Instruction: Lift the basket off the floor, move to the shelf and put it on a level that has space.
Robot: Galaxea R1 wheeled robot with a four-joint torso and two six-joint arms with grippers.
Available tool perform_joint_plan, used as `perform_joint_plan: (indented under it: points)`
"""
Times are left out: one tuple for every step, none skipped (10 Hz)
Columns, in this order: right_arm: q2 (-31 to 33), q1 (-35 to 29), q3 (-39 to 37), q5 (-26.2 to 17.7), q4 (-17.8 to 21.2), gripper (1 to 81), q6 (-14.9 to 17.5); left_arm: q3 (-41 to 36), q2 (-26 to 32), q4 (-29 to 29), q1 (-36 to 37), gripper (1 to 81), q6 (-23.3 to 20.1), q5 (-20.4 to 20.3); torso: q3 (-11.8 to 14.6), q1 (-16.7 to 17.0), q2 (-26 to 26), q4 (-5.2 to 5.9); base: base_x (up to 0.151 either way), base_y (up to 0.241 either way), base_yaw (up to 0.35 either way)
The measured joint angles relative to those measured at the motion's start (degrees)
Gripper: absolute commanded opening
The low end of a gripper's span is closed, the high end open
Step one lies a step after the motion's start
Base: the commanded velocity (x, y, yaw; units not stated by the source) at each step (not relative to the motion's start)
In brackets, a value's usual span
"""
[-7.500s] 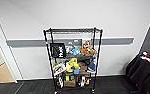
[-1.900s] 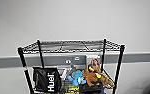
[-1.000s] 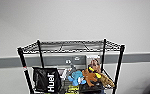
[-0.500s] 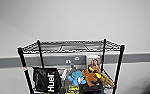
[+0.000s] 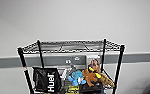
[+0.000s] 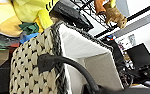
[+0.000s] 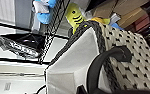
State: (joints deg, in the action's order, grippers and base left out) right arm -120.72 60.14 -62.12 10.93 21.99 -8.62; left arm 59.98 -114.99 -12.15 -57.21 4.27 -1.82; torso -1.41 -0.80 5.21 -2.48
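The shelf (image 5: 28, 75) stands right in front of me against a grey wall, and its top level (image 5: 71, 46) is a bare black wire grid. The basket (image 6: 33, 75), checkered cream and dark with a white lining (image 6: 91, 57) and a dark rim, hangs off the floor beside the rack's lower tiers. Its dark loop handle (image 6: 66, 62) runs down into my left gripper (image 6: 91, 88). The right wrist view shows the basket (image 7: 133, 60) from its other end, where a second loop handle (image 7: 103, 60) leads into my right gripper (image 7: 91, 90). Both grippers are shut on the handles.
On the second tier sit a black Huel bag (image 5: 46, 80), a blue plush (image 5: 76, 77) and a brown plush (image 5: 94, 75). A yellow plush (image 6: 28, 15) and boxes (image 7: 126, 15) fill a lower tier close to the basket. A grey rail (image 5: 6, 61) runs along the wall.
Over several seconds the camera has come much closer to the rack and now looks across its top tier. In the last second nothing has visibly moved.
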Motion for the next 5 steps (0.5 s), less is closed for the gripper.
perform_joint_plan:
  points:
    - [1.07, -1.46, 1.55, -0.11, 0.0, 1.0, 0.0, -1.71, 1.21, 0.04, 1.27, 1.0, 0.09, 0.09, 0.0, 0.02, 0.0, 0.0, 0.0, 0.0, 0.0]
    - [2.01, -3.02, 2.93, -0.11, 0.02, 1.0, -0.02, -3.4, 2.32, 0.04, 2.56, 1.0, 0.16, 0.11, 0.0, 0.0, 0.0, 0.0, 0.0, 0.0, 0.0]
    - [2.67, -4.55, 4.19, -0.27, 0.05, 1.0, -0.2, -4.57, 3.25, 0.04, 4.01, 1.0, 0.3, 0.24, 0.0, 0.0, 0.0, 0.0, 0.0, 0.0, 0.0]
    - [3.28, -5.95, 5.66, -0.5, 0.09, 1.0, -0.37, -5.52, 4.27, 0.02, 5.64, 1.0, 0.39, 0.37, 0.0, 0.0, 0.0, 0.0, 0.0, 0.0, 0.0]
    - [4.02, -7.66, 7.35, -0.96, 0.17, 1.0, -0.45, -6.75, 5.46, 0.0, 7.35, 1.0, 0.52, 0.63, 0.0, 0.0, 0.0, 0.0, 0.0, 0.0, 0.0]
